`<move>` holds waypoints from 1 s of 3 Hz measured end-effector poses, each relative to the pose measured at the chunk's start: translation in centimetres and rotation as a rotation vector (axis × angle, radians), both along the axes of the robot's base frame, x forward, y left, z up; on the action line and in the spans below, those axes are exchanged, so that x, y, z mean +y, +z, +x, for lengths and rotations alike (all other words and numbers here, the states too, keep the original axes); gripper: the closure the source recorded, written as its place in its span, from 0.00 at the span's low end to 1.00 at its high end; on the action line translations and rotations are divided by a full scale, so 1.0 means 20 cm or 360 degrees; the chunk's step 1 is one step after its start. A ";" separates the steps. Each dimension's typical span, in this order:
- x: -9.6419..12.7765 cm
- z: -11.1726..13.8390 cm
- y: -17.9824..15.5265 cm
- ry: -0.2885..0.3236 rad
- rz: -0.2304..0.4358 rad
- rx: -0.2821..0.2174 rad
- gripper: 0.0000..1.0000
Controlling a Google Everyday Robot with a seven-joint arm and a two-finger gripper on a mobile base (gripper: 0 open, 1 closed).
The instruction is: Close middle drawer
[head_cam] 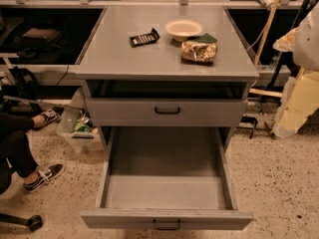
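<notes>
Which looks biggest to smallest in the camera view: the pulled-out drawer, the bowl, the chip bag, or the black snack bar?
1. middle drawer, by far, though it is nearest the camera.
2. bowl and chip bag: about alike, so no ranking.
3. black snack bar.
The gripper is in view.

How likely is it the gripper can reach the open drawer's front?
Likely yes: the middle drawer is pulled far out, and nothing shows before its handle. The gripper is in view, but I'm unsure.
</notes>
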State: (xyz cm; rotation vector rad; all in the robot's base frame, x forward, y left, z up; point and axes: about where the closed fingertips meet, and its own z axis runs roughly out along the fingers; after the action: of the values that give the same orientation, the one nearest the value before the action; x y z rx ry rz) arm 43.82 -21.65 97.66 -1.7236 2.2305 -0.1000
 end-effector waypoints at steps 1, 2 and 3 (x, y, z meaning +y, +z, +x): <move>0.01 0.00 -0.04 -0.0001 0.0019 -0.0003 0.00; 0.02 -0.03 -0.26 -0.0079 0.0115 0.0029 0.00; -0.03 -0.09 -0.59 -0.0211 0.0203 0.0052 0.00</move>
State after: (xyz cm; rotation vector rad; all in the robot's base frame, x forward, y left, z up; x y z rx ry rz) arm 41.96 -22.22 85.88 -1.5217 2.3197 0.0402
